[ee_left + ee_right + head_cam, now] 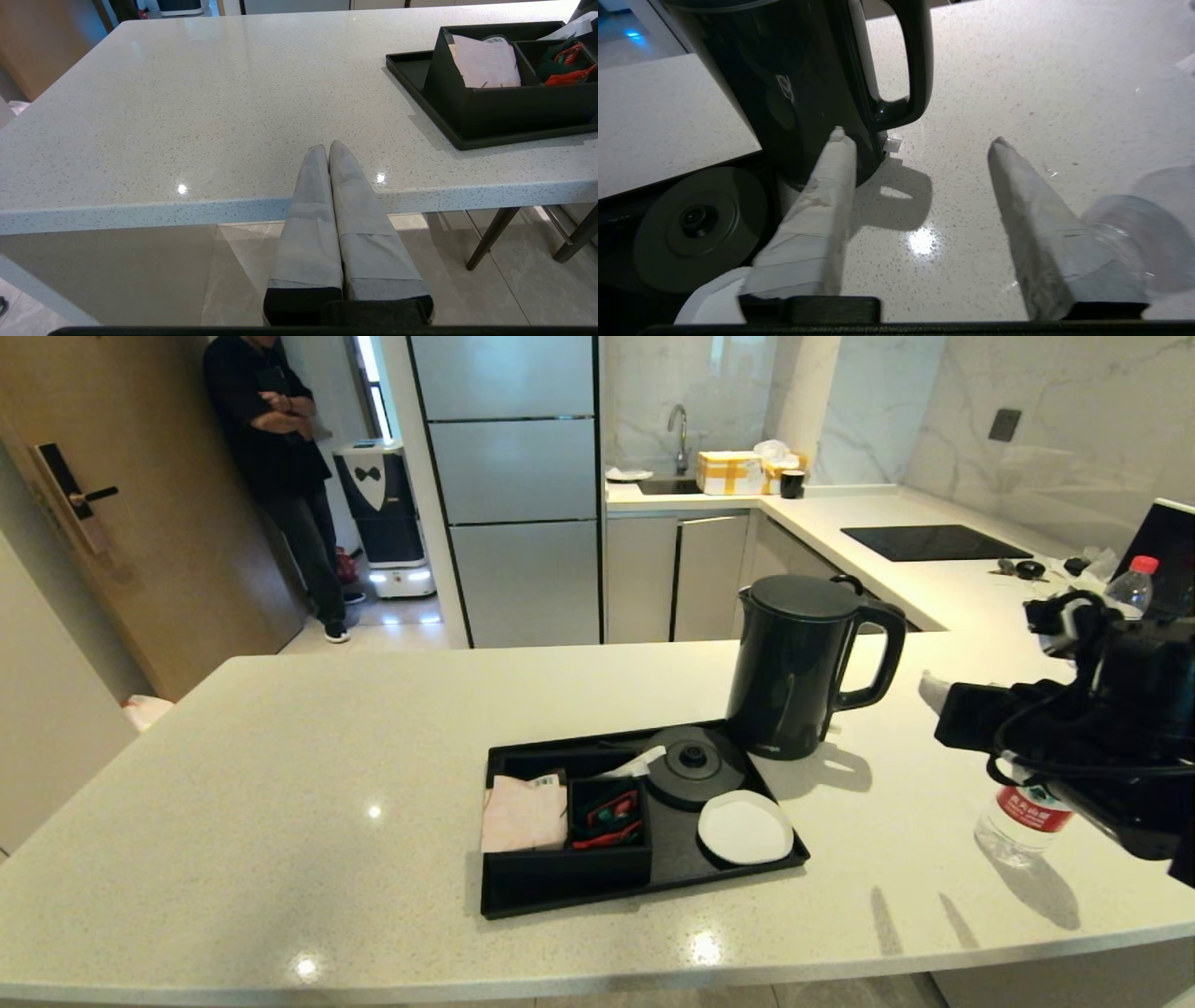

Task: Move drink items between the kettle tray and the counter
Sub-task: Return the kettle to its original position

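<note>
Glossy counter (280, 784) bears the rigid, likely weighty kettle (794, 663) just beside the tray (523, 896), best seized by its handle (917, 60), right gripper (920, 140) spread empty nearby, left gripper (328, 148) parked, pressed together.

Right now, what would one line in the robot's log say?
kettle: on counter, off its base | bottle: on counter | right pincer: open, empty | left pincer: shut, idle
</note>
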{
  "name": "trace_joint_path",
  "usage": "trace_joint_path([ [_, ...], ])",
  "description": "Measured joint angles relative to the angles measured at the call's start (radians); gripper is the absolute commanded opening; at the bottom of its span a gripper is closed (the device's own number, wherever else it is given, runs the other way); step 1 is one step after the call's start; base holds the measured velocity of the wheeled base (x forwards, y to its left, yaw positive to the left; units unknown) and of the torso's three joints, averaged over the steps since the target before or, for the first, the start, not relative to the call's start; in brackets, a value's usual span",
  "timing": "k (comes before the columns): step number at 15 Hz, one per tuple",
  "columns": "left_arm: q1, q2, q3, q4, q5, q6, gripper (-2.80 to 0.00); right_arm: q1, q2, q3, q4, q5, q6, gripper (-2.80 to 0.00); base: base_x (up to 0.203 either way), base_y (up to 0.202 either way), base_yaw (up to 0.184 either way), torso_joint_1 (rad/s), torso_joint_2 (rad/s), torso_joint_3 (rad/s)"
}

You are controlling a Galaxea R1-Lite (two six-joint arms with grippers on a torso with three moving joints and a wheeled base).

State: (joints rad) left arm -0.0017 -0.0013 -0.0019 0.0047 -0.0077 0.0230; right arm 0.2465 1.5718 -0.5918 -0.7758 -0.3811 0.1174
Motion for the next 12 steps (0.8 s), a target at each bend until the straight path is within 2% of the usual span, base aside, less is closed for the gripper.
trace_joint_path([
  [4,0.0,0.0,0.0,0.0,0.0,0.0,-2.8,0.005,-0.273,-0.008,0.249,-0.043,-0.007,-2.8,0.0,0.0,0.0,0.0,0.0,0.0],
  [9,0.0,0.0,0.0,0.0,0.0,0.0,-2.8,-0.003,-0.72,-0.097,0.706,-0.216,-0.007,-2.8,0.0,0.0,0.0,0.0,0.0,0.0],
  [10,0.0,0.0,0.0,0.0,0.0,0.0,-2.8,-0.02,-0.808,-0.103,0.802,-0.252,-0.006,-2.8,0.0,0.0,0.0,0.0,0.0,0.0],
  [12,0.0,0.0,0.0,0.0,0.0,0.0,-2.8,-0.106,-0.963,-0.079,0.941,-0.284,-0.021,-2.8,0.0,0.0,0.0,0.0,0.0,0.0],
])
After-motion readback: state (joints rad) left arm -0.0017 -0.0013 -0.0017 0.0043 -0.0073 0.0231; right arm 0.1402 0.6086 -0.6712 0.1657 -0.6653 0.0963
